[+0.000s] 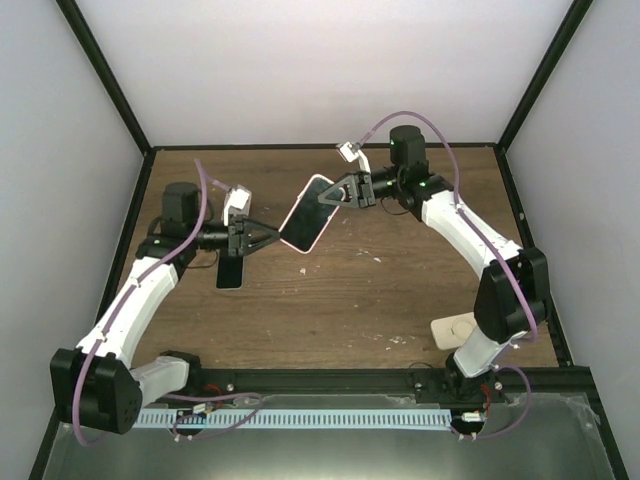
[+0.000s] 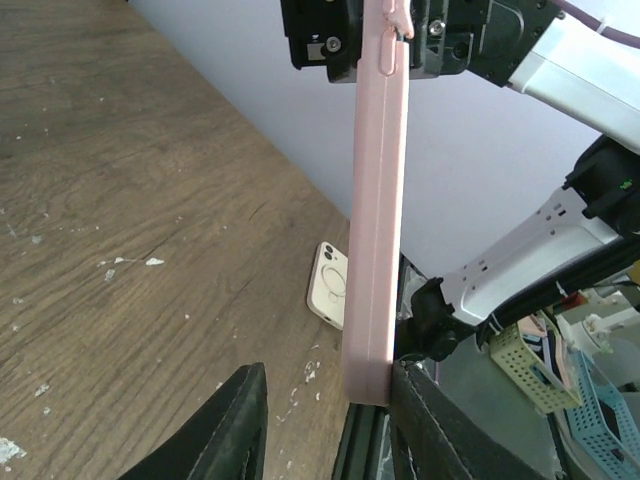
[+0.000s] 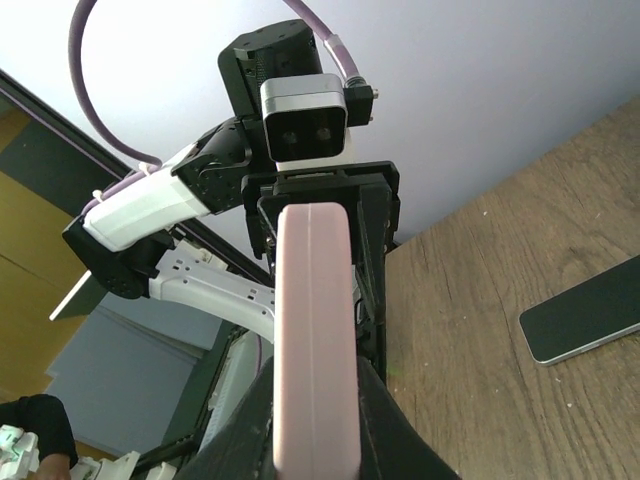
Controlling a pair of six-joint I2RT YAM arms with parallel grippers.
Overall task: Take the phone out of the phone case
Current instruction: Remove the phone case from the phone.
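A pink phone case (image 1: pixel 308 215) hangs in the air over the table's middle, tilted, its black face up. My right gripper (image 1: pixel 325 198) is shut on its far end; in the right wrist view the case (image 3: pixel 313 330) sits edge-on between the fingers of the gripper (image 3: pixel 315 400). My left gripper (image 1: pixel 275 238) is at the case's near end, jaws open. In the left wrist view the case (image 2: pixel 378 200) rests against one finger (image 2: pixel 425 420) of the gripper (image 2: pixel 325 385), and the other finger stands apart. A black phone (image 1: pixel 230 272) lies flat on the table under the left arm and also shows in the right wrist view (image 3: pixel 585 322).
A cream phone case (image 1: pixel 455 328) lies by the right arm's base and also shows in the left wrist view (image 2: pixel 330 285). The wooden table (image 1: pixel 400 280) has white scuff marks. White walls and a black frame close in the sides and back.
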